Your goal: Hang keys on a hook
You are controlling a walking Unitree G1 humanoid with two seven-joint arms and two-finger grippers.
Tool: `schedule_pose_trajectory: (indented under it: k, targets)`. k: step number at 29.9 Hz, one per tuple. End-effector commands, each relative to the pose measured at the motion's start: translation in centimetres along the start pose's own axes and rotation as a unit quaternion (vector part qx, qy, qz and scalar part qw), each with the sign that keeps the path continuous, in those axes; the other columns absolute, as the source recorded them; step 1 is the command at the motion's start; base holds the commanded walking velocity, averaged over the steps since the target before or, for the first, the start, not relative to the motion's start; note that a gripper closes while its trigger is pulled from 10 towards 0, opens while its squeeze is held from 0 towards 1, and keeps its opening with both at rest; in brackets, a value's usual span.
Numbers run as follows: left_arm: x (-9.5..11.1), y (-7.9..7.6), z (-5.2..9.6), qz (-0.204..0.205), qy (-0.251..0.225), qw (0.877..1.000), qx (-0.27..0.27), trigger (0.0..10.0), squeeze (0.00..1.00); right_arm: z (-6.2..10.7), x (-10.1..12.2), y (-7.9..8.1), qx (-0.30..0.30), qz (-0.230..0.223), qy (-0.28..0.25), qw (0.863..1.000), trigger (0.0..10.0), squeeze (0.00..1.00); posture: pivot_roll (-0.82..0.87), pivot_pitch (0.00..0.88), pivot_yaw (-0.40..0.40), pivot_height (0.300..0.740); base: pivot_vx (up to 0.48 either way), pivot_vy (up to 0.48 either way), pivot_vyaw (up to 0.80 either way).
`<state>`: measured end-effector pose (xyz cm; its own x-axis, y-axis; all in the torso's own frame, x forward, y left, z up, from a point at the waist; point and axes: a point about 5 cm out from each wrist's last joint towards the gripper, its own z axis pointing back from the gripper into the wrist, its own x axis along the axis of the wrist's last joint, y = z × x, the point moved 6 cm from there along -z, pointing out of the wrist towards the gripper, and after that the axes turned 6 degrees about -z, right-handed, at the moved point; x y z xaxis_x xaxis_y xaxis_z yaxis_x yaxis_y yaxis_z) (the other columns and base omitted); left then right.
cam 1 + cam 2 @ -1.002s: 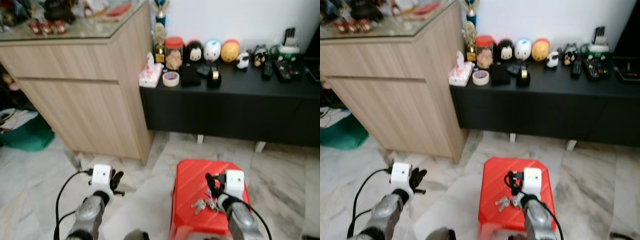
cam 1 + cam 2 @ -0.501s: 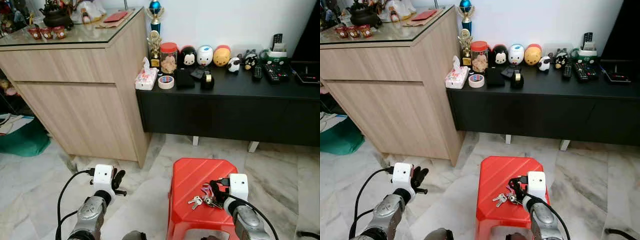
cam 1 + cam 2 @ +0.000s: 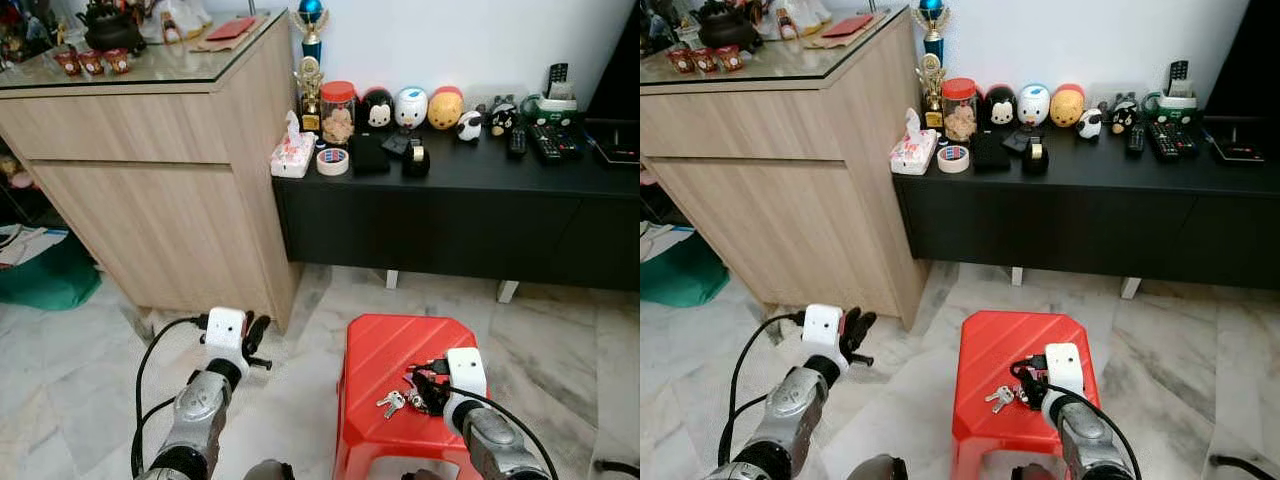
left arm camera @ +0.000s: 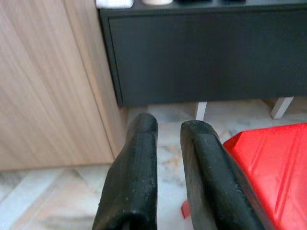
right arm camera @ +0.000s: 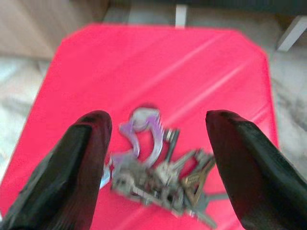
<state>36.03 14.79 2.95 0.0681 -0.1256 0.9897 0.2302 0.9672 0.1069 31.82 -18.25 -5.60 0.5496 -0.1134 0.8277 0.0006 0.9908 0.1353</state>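
— Where are the keys?

— On the red stool, towards its near edge; the right gripper hangs just over them, fingers spread wide to either side, gripping nothing.

— And the left gripper?

— Over the marble floor left of the stool; fingers nearly together, empty; beyond stand a wooden cabinet and a black bench.
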Motion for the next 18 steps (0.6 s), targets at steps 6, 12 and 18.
schedule_pose_trajectory:
  k: [6,12,18]
  targets:
    - [0.4,-0.3,-0.2,0.003,-0.001,1.0,-0.006,10.0,0.0,-0.2,3.1,1.2,-0.012,-0.028,-0.086,0.996,10.0,0.0,-0.03,0.027,0.07,0.648,0.0,0.0,0.0]
    - [0.8,-0.5,-0.2,0.004,-0.01,1.0,-0.007,10.0,0.0,0.2,2.4,1.1,-0.018,-0.036,-0.095,0.995,10.0,0.0,-0.04,0.033,0.074,0.624,0.0,0.0,0.0]
    - [1.5,-0.1,0.1,0.003,-0.021,1.0,0.0,10.0,0.0,0.6,0.8,0.9,-0.013,-0.029,-0.076,0.997,10.0,0.0,-0.04,0.028,0.073,0.62,0.0,0.0,0.0]
